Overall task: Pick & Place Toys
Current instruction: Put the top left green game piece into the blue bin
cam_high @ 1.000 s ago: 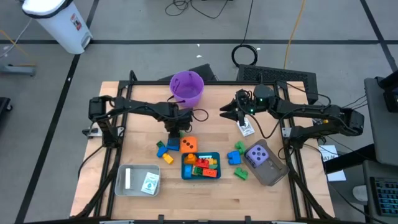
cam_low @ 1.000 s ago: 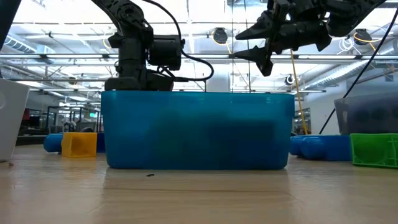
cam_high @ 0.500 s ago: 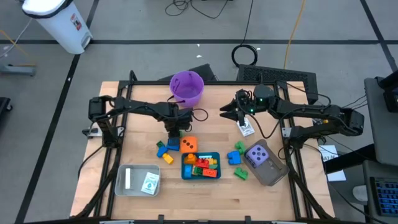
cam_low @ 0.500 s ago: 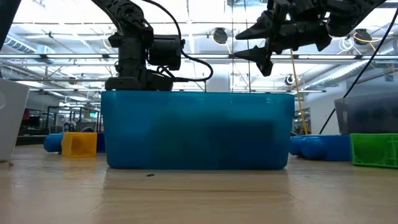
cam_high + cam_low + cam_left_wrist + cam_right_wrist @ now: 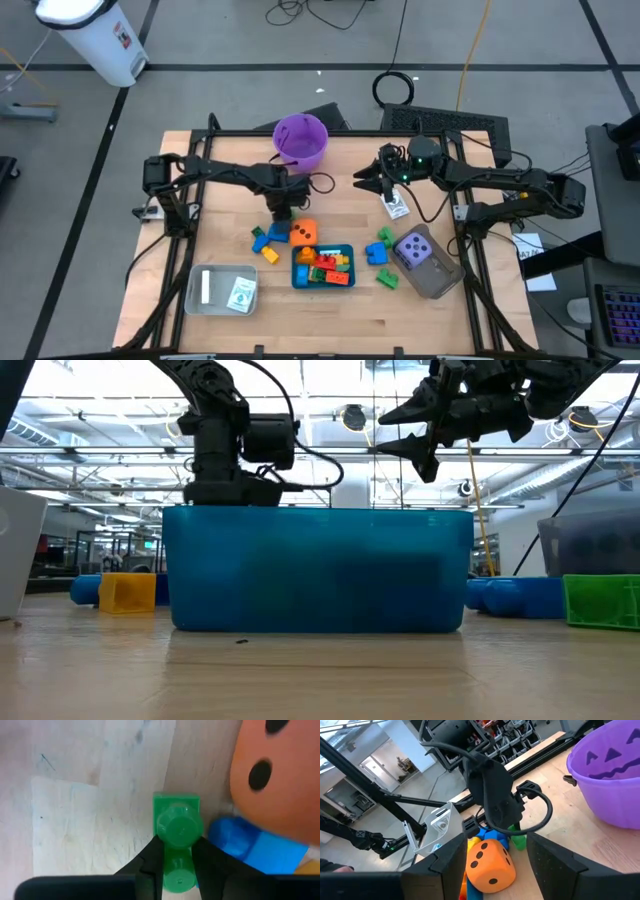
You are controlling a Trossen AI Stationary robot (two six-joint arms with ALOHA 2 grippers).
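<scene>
From above, the blue tray [image 5: 323,268] is full of bricks [image 5: 325,263], the grey tray [image 5: 432,275] holds the purple die [image 5: 413,249], and the clear tray [image 5: 222,291] holds a card [image 5: 241,293]. Up close, the left end effector [image 5: 173,862] pinches a green brick [image 5: 176,840] on the desk [image 5: 90,810], beside the orange die [image 5: 280,775]. The right end effector [image 5: 492,851] hangs spread and holds nothing, near the bucket [image 5: 610,775].

A robotics lab or workshop: a pale wooden bench [image 5: 230,200] boxed in by a black metal frame stands on a grey floor crossed by dark tape lines [image 5: 300,66]. Loose black cables [image 5: 395,88] trail at upper centre, and glass partitions [image 5: 375,765] and stocked parts racks [image 5: 515,737] show behind.
</scene>
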